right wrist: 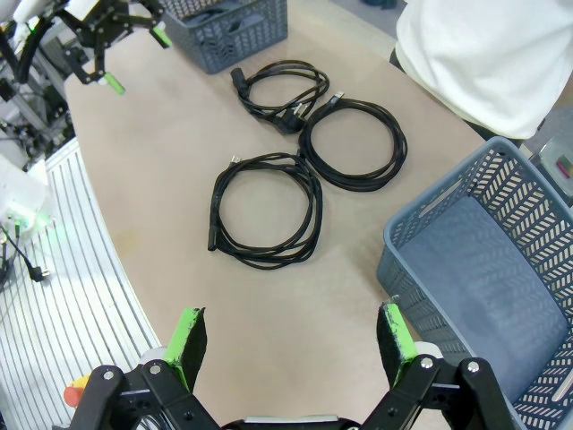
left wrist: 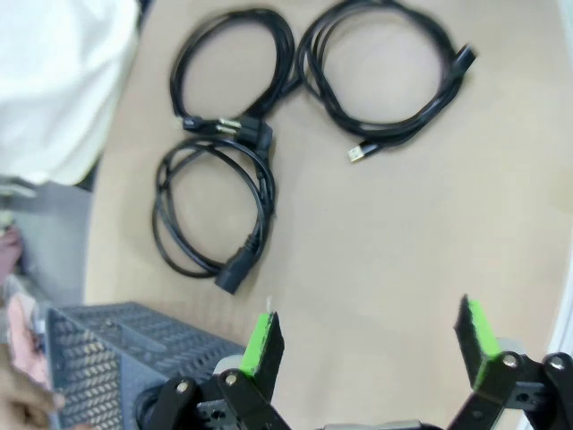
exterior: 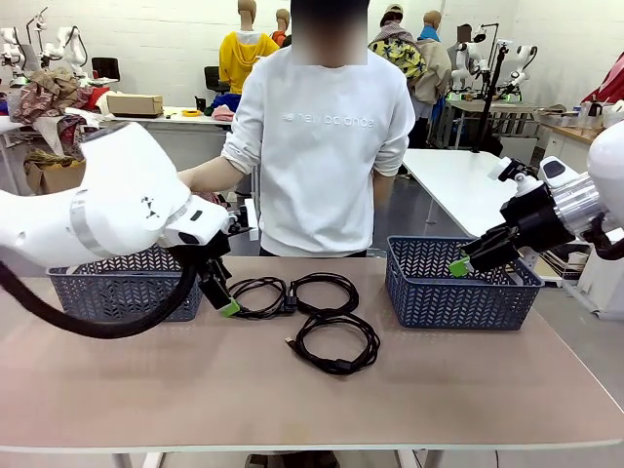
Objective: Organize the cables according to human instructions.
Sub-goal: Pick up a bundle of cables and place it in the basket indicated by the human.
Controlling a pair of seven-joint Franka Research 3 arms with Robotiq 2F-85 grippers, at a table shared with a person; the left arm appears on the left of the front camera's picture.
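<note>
Cables [exterior: 310,314] are lying coiled, left gripper [left wrist: 369,345] and right gripper [right wrist: 291,345] are hanging wide open, empty, so pinching all loops together is looking best.

Quick pose check: the left arm [exterior: 117,210] swings in from the left side with the wrist bent over, so the left pincer [exterior: 222,297] [left wrist: 369,331] [right wrist: 137,58] points down and slightly inward. Its jaws are spread wide, green pads [left wrist: 264,336] well apart, gripping nothing. The right arm [exterior: 585,195] reaches in from the right, and its wrist tips the right pincer [exterior: 466,261] [right wrist: 291,327] down toward the middle. That one is wide open too, with just air between its fingers [right wrist: 190,331].
</note>
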